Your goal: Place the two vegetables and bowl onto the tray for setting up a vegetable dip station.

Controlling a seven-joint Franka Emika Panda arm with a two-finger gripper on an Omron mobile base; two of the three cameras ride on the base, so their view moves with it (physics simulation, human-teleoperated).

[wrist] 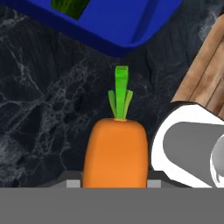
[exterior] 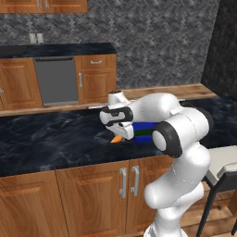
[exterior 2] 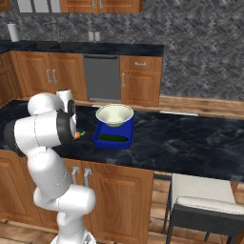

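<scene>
My gripper [wrist: 114, 183] is shut on the orange carrot [wrist: 115, 151], whose green tip points toward the blue tray [wrist: 127, 26]. From the left base view the gripper [exterior: 118, 133] hangs low over the dark counter with the carrot [exterior: 116, 138] at its tips, just left of the tray [exterior: 144, 125]. The right base view shows the carrot [exterior 2: 77, 135] peeking out beside the arm, a short gap from the tray [exterior 2: 101, 141]. The dark green vegetable [exterior 2: 113, 138] lies inside the tray. The cream bowl [exterior 2: 114, 115] sits on the tray's far end.
The dark marble counter [exterior 2: 181, 138] stretches right of the tray. A grey-seated chair [exterior 2: 202, 196] stands at the counter's right end. Across the wooden floor are cabinets and a dishwasher [exterior 2: 101, 76]. Cabinet doors with handles [exterior: 128, 180] are below the counter edge.
</scene>
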